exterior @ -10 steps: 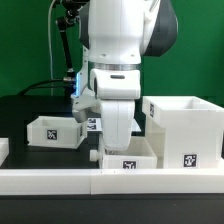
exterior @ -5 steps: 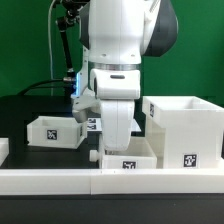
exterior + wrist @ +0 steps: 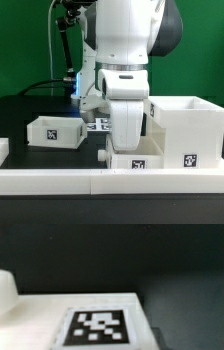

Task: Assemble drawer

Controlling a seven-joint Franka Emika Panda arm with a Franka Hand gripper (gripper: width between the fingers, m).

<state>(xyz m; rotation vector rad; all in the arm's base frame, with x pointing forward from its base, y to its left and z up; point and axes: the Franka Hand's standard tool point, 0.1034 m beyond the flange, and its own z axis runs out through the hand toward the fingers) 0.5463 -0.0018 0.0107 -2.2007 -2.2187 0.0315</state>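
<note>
A small white tray with a tag on its front sits on the black table just behind the rail, close to the left of the tall white housing. My gripper reaches down into this tray. Its fingers are hidden behind the hand and the tray wall, and it seems shut on the tray. The wrist view shows only a white tagged surface over the black table, with no fingers in it. A second small tray stands apart at the exterior view's left.
A long low white rail runs along the front edge. The marker board lies flat behind the arm. A small white block sits at the far left edge. Green backdrop and cables are behind.
The arm and the tray under it have shifted to the exterior view's right, closer to the housing. The left tray and the housing have not moved.
</note>
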